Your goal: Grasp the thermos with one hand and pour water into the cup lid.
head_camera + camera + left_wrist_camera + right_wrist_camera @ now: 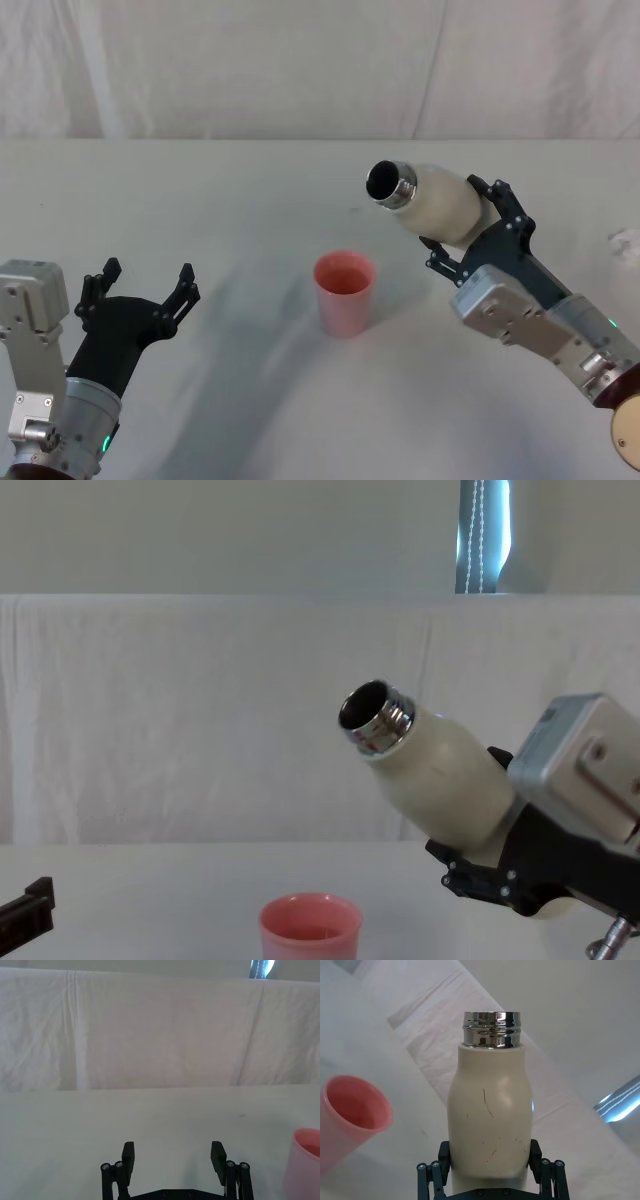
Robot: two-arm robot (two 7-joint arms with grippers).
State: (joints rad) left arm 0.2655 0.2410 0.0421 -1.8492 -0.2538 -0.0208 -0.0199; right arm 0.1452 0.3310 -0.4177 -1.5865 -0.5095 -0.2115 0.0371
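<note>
Left gripper sits low at the near left of the table, fingers spread and holding nothing; it seems parked out of the way so the other arm can do the pouring alone. Toward the middle, the cup stands upright on the table with its mouth open to the ceiling, apart from both grippers, and the chest view suggests a little liquid may already lie inside, though that is hard to tell. Up and to the right of it, the thermos hangs in the air, clamped around its lower body by the right gripper. Its long axis is tilted well off vertical, the base toward the right arm and the silver neck aimed up and leftward, toward the cup's side. The mouth is open and uncapped but sits higher than the base, so by this attitude no water would run out; the tilt looks like a stage of a pour.
</note>
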